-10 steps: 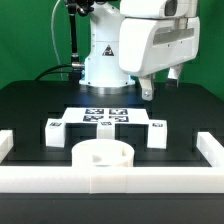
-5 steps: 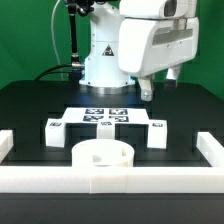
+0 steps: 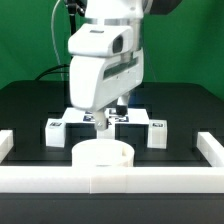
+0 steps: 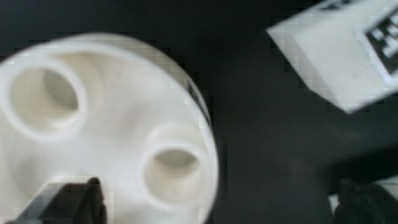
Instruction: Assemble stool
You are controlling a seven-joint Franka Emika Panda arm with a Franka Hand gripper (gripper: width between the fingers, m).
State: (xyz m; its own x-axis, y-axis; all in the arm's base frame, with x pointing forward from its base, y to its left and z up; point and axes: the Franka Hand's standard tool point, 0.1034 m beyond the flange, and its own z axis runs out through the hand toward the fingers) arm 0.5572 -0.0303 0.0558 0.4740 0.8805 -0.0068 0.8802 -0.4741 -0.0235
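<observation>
- In the exterior view we see the gripper (image 3: 108, 120) hanging low over the seat disc (image 3: 104, 153). The disc lies flat on the black table (image 3: 25, 110), just behind the front run of the rail wall (image 3: 110, 182).
- One leg (image 3: 55, 131) stands toward the exterior view's left of the disc and a second leg (image 3: 157, 132) toward its right, both apart from it.
- The marker board (image 3: 135, 113) lies behind, partly hidden by the arm (image 3: 105, 60).
- From this view we can tell that the jaws stand open.
- In the wrist view we see the jaws wide apart, clamped on nothing. One dark fingertip (image 4: 71, 195) overlaps the seat disc (image 4: 107, 110); the other shows over the table.
- The disc shows two round sockets (image 4: 173, 165). A tagged leg (image 4: 338, 55) lies beside it, not touching.
</observation>
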